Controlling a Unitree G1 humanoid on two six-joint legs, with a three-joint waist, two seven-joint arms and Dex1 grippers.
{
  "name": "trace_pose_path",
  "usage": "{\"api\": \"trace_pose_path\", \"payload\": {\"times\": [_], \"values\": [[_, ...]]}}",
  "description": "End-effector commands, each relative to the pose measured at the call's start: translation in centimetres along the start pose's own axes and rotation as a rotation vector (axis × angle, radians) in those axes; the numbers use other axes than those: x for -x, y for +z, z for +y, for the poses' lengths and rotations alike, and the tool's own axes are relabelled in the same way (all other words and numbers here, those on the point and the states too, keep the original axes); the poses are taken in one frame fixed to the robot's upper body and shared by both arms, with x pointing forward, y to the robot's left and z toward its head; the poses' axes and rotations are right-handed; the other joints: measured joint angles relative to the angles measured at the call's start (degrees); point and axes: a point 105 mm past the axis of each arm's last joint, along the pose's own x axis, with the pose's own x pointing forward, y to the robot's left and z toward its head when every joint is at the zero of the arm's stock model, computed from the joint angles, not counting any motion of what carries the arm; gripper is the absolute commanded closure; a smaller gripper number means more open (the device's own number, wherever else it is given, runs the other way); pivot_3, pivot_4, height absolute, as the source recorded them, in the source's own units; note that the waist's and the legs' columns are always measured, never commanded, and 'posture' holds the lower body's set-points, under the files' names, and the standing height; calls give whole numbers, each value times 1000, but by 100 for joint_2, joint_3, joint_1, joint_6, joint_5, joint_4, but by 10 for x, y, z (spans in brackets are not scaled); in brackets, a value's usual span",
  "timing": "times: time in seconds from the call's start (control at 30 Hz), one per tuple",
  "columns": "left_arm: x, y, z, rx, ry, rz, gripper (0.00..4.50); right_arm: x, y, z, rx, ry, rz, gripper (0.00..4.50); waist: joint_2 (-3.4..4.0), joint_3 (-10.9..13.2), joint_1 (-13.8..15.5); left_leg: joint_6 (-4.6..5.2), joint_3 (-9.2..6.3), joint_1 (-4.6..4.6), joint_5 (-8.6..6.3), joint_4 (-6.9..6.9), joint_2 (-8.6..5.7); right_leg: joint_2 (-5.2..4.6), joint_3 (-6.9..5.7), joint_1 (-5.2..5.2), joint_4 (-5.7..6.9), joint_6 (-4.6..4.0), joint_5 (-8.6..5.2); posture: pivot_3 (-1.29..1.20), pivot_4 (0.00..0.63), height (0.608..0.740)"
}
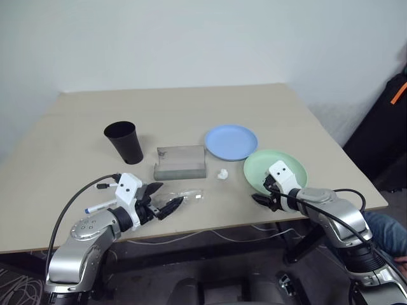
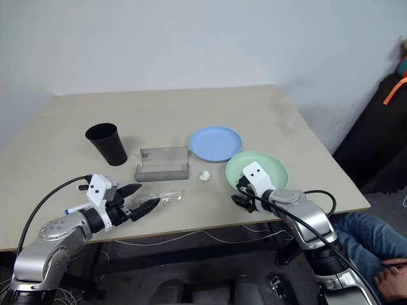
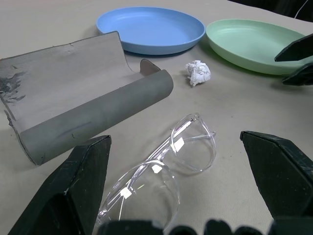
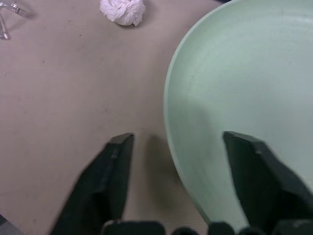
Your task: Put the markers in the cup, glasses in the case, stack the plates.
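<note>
The table (image 1: 191, 108) carries everything. The green plate (image 1: 283, 166) lies under the right gripper (image 4: 178, 147), whose two fingers stand apart, one on either side of the plate's near rim, one over the plate and one over bare table; whether they touch the rim cannot be told. The blue plate (image 1: 231, 141) lies just beyond the green one, farther from that gripper, their rims close together. The case (image 3: 83, 107) lies open ahead of the left gripper (image 3: 176, 171), past the glasses. The cup (image 1: 124, 142) stands upright beyond the left gripper, on the far side of the case from the plates. The glasses (image 3: 161, 166) lie on the table between the left gripper's wide-open fingers, not clamped. A blue-capped marker (image 1: 98, 207) lies behind the left gripper, by its wrist. A crumpled scrap (image 4: 123, 11) sits between the two grippers, near the green plate.
</note>
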Motion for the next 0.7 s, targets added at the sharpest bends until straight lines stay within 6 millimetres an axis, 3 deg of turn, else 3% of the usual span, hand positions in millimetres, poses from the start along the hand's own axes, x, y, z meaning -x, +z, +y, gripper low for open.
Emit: {"api": "trace_pose_path", "payload": {"times": [0.03, 0.13, 0.47, 0.6, 0.7], "values": [[0, 12, -6, -41, -22, -30, 0, 4, 17, -4, 43, -34, -46, 2645, 0, 0, -1, 0, 0, 0, 0, 0, 0, 0, 0, 0, 0, 0, 0, 0, 0, 740], [0, 12, -5, -41, -19, -31, 0, 6, 18, -5, 72, -48, -33, 3656, 0, 0, -2, 0, 0, 0, 0, 0, 0, 0, 0, 0, 1, 0, 0, 0, 0, 740], [-2, 12, -5, -41, -11, -36, 0, 5, 15, -2, 25, -45, -10, 3656, 0, 0, -1, 0, 0, 0, 0, 0, 0, 0, 0, 0, 1, 0, 0, 0, 0, 740], [-3, 12, -5, -41, -10, -37, 0, 6, 14, -3, 14, -54, -7, 4474, -1, -1, 1, 0, -1, 0, 0, 0, 0, 0, 0, 0, 1, 0, 0, 0, 0, 740], [-3, 11, -6, -43, -9, -38, 0, 8, 15, -5, 18, -74, -5, 4474, -8, -5, 2, 0, -1, 1, 0, 0, 0, 0, -1, 1, 0, 0, 0, 0, 0, 740]]}}
